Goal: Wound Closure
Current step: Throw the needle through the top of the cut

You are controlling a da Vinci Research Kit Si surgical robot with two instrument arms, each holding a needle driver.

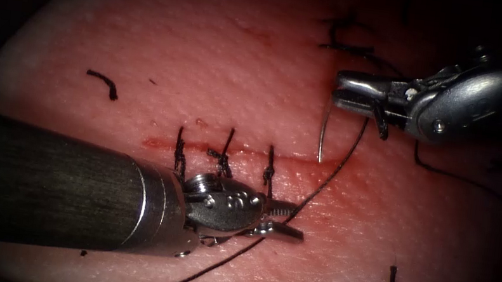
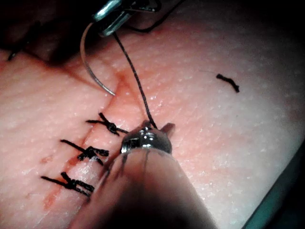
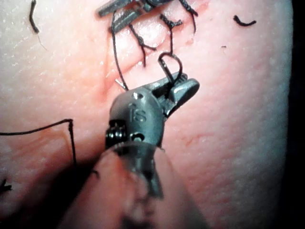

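Endoscope view: the cut [image 1: 230,152] is running across the centre of the tissue [image 1: 148,39], with three stitches [image 1: 224,154] crossing it. The left gripper [image 1: 283,220] is lying just below the cut, the thread [image 1: 330,176] passing between its jaws. The right gripper [image 1: 350,90] is sitting at upper right, the needle [image 1: 324,131] hanging from it with its tip at the cut's right end.

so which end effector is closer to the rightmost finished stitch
Left. The left end effector sits just below the rightmost stitch, open around the thread. The right end effector, holding the needle, is farther off, up and right of it.
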